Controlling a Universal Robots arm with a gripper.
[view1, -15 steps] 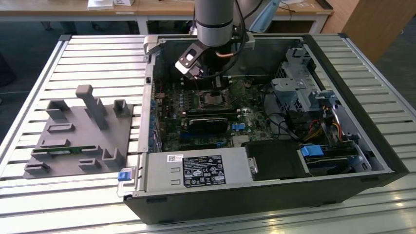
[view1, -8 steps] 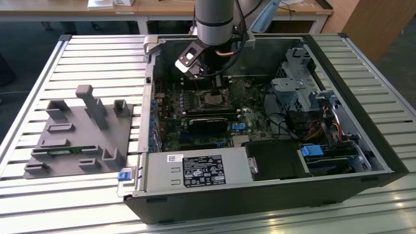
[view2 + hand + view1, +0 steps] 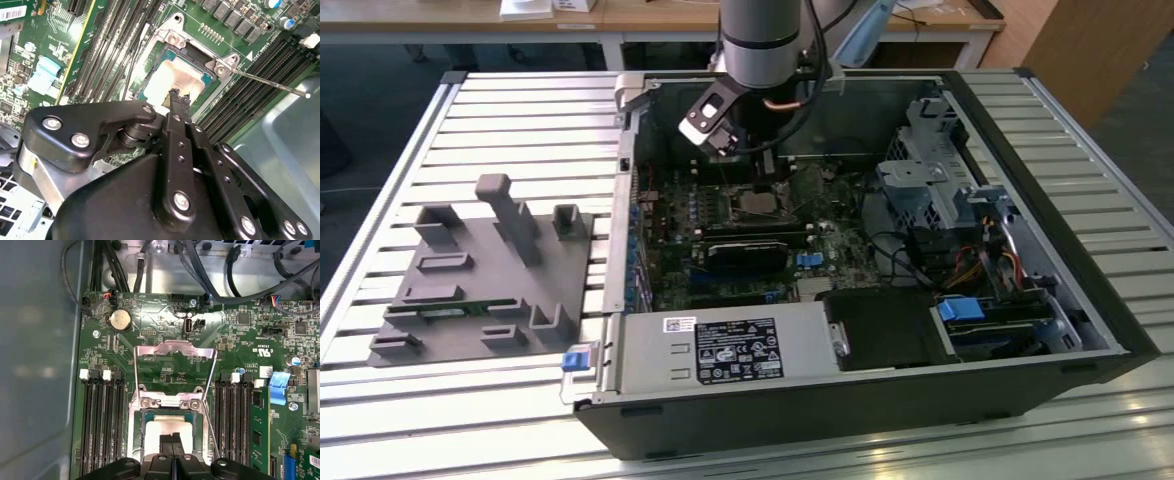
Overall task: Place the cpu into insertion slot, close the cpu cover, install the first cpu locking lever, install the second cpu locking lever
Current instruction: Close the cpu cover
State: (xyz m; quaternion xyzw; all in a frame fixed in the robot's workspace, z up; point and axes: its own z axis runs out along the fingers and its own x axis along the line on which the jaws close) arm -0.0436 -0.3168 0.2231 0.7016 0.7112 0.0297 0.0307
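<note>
The cpu (image 3: 159, 436) lies flat in the insertion slot (image 3: 134, 437), its pale silver top also showing in the second wrist view (image 3: 176, 77). My gripper (image 3: 175, 438) hangs just above the chip's near edge, fingers pressed together with nothing between them, as the second wrist view (image 3: 179, 94) also shows. The cpu cover (image 3: 175, 349) stands swung open past the socket's hinge, green board showing through its window. A thin locking lever (image 3: 270, 84) sticks out unlatched from the socket's corner. In the exterior view the gripper (image 3: 767, 186) is low over the slot (image 3: 757, 208) inside the case.
Black memory slots (image 3: 102, 430) flank the socket on both sides. Cables (image 3: 240, 270) run along the case wall. The drive cage (image 3: 927, 185) and power supply (image 3: 720, 350) crowd the open case. A grey fixture block (image 3: 480, 270) sits on the slatted table at the exterior view's left.
</note>
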